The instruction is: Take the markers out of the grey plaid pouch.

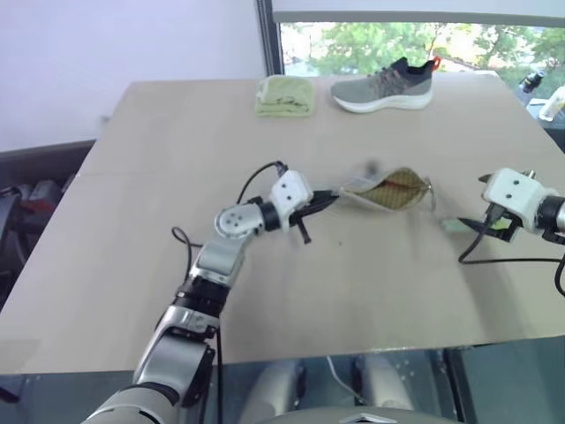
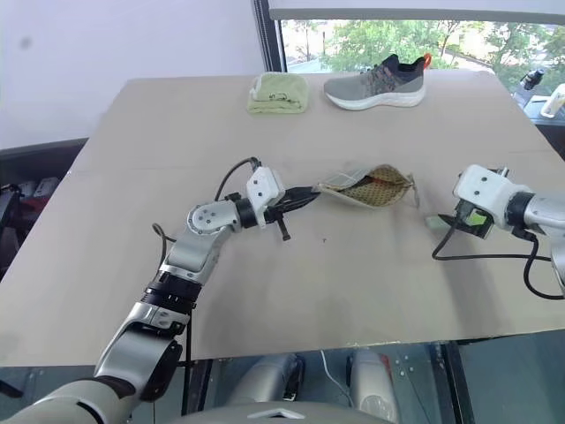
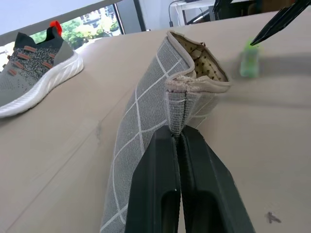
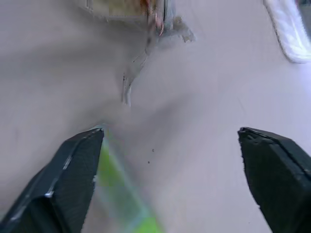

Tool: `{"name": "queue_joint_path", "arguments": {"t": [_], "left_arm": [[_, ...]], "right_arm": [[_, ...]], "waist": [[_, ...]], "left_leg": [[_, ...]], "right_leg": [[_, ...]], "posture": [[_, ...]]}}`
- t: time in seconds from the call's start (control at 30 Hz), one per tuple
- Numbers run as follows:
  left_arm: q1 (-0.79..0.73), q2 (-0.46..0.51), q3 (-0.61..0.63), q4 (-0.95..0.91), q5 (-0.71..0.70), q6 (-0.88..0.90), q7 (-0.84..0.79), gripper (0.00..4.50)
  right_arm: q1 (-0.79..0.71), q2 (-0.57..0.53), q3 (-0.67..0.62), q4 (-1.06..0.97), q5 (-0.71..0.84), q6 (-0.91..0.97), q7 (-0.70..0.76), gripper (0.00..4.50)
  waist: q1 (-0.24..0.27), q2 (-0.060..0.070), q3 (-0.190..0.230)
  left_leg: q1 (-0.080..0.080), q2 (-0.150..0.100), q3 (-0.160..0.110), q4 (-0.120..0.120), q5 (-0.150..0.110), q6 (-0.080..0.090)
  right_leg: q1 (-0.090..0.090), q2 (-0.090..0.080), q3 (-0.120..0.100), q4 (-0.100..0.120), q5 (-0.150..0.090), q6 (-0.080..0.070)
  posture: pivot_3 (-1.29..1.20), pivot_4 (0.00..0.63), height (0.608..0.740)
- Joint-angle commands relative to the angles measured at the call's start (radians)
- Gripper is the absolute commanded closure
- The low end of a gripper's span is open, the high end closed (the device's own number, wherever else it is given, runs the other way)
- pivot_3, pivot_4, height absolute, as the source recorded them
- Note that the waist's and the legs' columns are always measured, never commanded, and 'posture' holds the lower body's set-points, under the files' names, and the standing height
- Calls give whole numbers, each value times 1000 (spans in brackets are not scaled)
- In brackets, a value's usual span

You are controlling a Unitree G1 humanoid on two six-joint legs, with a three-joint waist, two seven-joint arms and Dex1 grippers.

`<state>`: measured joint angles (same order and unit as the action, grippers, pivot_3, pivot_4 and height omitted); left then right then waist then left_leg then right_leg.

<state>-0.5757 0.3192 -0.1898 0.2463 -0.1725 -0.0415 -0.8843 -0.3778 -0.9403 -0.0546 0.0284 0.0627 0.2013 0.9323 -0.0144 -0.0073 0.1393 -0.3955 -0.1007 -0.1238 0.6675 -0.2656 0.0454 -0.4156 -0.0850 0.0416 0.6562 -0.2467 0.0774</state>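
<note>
Meanwhile the left claw (image 3: 181, 141) pinches the grey plaid pouch (image 1: 388, 190) mid-worktop; the right claw (image 4: 170, 170) gapes wide above the green marker (image 3: 249, 62), which might roll off.

Bright, even daylight comes from the window (image 1: 415, 40) behind the far edge of the table (image 1: 177, 177); the greenery outside is washed out; shadows on the tabletop are soft and faint; both head views are fairly sharp, slightly soft near the pouch (image 1: 388, 190); the left wrist view is crisp up close; the right wrist view is heavily blurred, the green marker (image 4: 121, 194) smeared into a streak.
</note>
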Motion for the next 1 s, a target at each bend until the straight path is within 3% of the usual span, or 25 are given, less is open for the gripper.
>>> {"name": "queue_joint_path", "arguments": {"t": [0.03,0.1,0.23,0.37,0.73,0.83,0.9,1.0], "left_arm": [[7,-3,23,-90,-61,56,-23,4500],[15,0,12,-136,-78,103,-38,4500],[22,-2,7,-185,-92,153,-42,4500],[29,-13,1,-238,-112,201,-43,4500],[71,-30,-6,-445,-261,416,-38,4500],[90,-33,-22,-470,-271,439,-42,4500],[101,-33,-32,-469,-271,444,-49,4500],[119,-38,-61,-456,-265,441,-68,4500]], "right_arm": [[-82,72,-44,-124,126,57,-8,253],[-102,104,-19,-168,164,73,20,913],[-117,126,9,-172,165,85,25,2835],[-122,142,82,-120,110,33,40,4377],[-146,102,162,-81,42,1,131,4377],[-166,83,214,-68,-15,-35,161,3183],[-186,87,251,-61,-50,-55,172,1932],[-195,95,342,-76,-108,-54,225,1781]], "waist": [[-1,0,0],[2,0,0],[16,0,0],[21,0,0],[21,0,0],[21,0,0],[20,0,0],[19,0,0]], "left_leg": [[0,0,0,0,0,0],[0,0,0,0,0,0],[-1,-1,-3,0,0,0],[-1,-1,-2,0,0,0],[-1,-1,-2,0,0,0],[-1,-1,-2,0,0,0],[-1,-1,-1,0,0,0],[-1,0,-1,0,0,0]], "right_leg": [[0,0,0,0,0,0],[0,0,0,0,0,0],[1,0,-3,-2,0,0],[1,0,-3,-2,0,0],[0,0,-2,-1,0,0],[0,0,-2,-1,0,0],[0,0,-2,-1,0,0],[0,0,-2,-1,0,0]], "posture": [[0,150,740],[0,150,740],[0,150,740],[0,150,740],[0,150,740],[0,150,740],[0,150,740],[0,150,740]]}}
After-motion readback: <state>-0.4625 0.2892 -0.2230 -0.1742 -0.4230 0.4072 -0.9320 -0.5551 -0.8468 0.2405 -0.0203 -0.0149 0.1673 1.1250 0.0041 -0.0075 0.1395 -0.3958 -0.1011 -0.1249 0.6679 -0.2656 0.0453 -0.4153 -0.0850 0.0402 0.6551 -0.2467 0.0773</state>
